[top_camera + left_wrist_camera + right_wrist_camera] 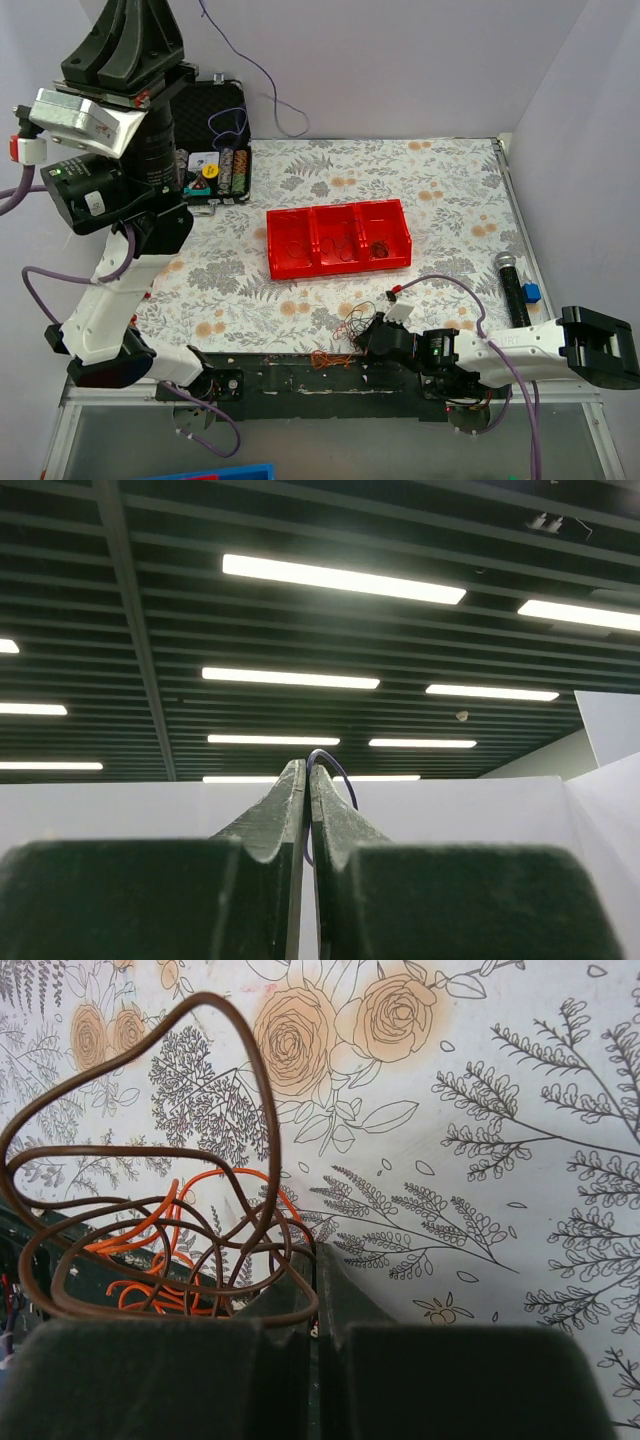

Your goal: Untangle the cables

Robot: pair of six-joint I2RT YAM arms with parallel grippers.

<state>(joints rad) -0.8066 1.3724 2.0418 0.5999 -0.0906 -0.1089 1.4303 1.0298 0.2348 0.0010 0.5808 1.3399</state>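
Observation:
The cables [350, 325] are a small bunch of thin brown, red and orange wires near the table's front edge. My right gripper [368, 336] lies low at the bunch. In the right wrist view it [315, 1258] is shut, and a brown wire [262, 1140] of the bunch runs into the closed jaws. Orange wires [140, 1240] are tangled behind the brown one. My left arm [125, 40] is raised high, its fingertips beyond the top edge. My left gripper [308, 770] is shut on a thin blue-purple wire [340, 775], which hangs down at the back [262, 75].
A red three-compartment tray [338, 212] with a few wires inside stands mid-table. A black case [240, 100] of chips stands at the back left. A black cylinder [512, 290] and a small blue object [531, 293] lie at the right. A white block on my right gripper sits beside the bunch.

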